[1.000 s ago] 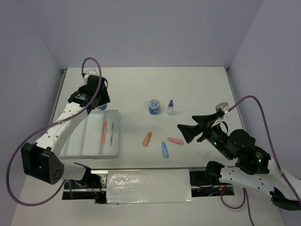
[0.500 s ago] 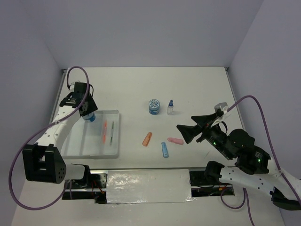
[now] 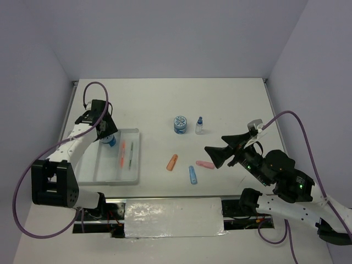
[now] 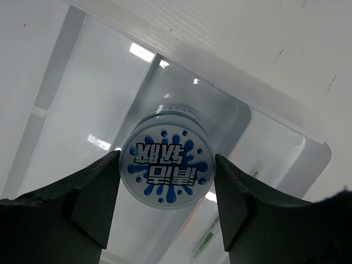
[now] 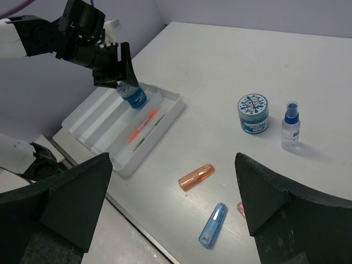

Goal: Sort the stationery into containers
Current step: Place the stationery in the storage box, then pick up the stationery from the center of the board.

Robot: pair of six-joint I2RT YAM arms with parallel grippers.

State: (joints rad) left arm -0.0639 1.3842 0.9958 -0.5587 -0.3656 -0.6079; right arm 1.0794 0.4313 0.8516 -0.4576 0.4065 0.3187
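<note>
Left jaws grip a pot [image 4: 165, 168] over the tray [image 4: 93, 88]; probably best lowered level until seated, then released. Right jaws hang open.

pot A [image 4: 165, 168] held tilted over tray [image 3: 96, 165] | pens [image 3: 121, 154] in tray | pot B [image 3: 180, 124], bottle [image 3: 199, 126], markers [image 3: 172, 161], eraser [image 3: 204, 164] outside

left end effector [image 3: 109, 136] clamped, right end effector [image 3: 215, 144] gaping
</note>
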